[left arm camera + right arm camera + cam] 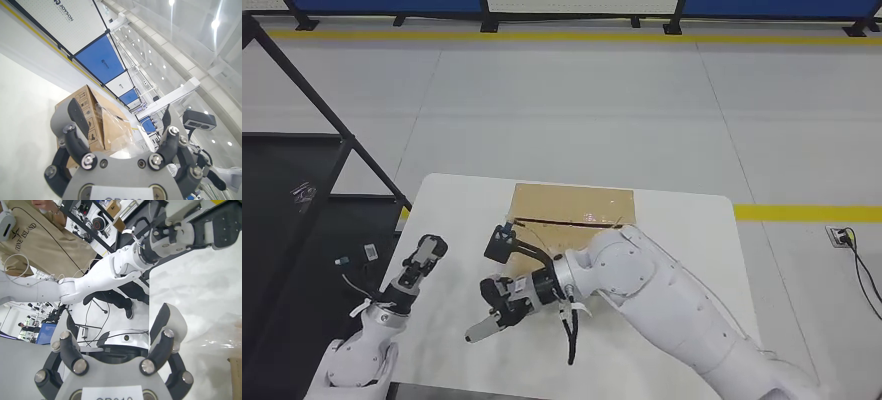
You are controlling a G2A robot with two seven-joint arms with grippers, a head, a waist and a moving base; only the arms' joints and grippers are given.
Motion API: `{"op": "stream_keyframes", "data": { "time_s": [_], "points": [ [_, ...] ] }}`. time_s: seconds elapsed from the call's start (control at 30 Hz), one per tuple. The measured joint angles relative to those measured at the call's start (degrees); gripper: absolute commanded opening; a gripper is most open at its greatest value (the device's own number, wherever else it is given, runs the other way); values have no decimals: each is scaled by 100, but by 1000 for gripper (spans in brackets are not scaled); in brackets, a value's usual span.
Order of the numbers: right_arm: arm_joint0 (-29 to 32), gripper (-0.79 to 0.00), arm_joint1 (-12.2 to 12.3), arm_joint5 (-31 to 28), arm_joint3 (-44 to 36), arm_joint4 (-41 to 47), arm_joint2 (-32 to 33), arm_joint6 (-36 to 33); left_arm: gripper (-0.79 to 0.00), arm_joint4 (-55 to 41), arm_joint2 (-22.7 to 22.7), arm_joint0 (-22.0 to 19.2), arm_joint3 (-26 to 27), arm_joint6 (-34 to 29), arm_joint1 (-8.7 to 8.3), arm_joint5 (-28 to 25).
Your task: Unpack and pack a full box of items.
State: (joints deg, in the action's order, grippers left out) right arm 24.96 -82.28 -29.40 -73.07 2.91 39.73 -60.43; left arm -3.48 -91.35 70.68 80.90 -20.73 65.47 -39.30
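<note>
The left arm (367,345) stands at the near left corner of the table (692,240), with its forearm angled toward the far edge. The left gripper (121,113) is above the left edge, fingers spread wide with nothing between them. The right arm (662,290) spans from the near right corner to the middle, and its wrist is bent back toward the near edge. The right gripper (115,317) hangs over the near-left part, fingers apart and empty, facing the left arm.
</note>
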Motion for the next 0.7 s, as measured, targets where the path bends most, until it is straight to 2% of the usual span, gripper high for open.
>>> {"op": "stream_keyframes", "data": {
  "time_s": [0.2,0.33,0.37,0.4,0.43,0.47,0.53,0.57,0.7],
  "points": [
    [309,0,106,575,-314,-996,256,791,0,344,259,-93,-120,-259,5,37],
    [703,0,231,592,-766,-1434,533,1094,0,350,329,0,-170,-410,-4,-133],
    [797,0,261,541,-873,-1507,612,1152,-28,328,333,33,-166,-503,-12,-179],
    [895,0,293,477,-978,-1579,697,1224,-129,321,334,67,-157,-594,-21,-219],
    [1028,0,334,398,-1106,-1662,809,1314,-175,319,346,114,-130,-692,-29,-263],
    [1124,0,362,348,-1191,-1704,891,1368,-431,289,370,152,-100,-755,-32,-297],
    [1304,0,416,272,-1336,-1753,1051,1411,-551,72,445,234,-38,-872,-31,-333],
    [1357,0,434,253,-1376,-1756,1103,1411,-594,-27,473,256,-19,-922,-31,-323],
    [1459,0,474,174,-1409,-1732,1218,1376,-554,32,559,287,14,-897,-26,-210]
  ]
}}
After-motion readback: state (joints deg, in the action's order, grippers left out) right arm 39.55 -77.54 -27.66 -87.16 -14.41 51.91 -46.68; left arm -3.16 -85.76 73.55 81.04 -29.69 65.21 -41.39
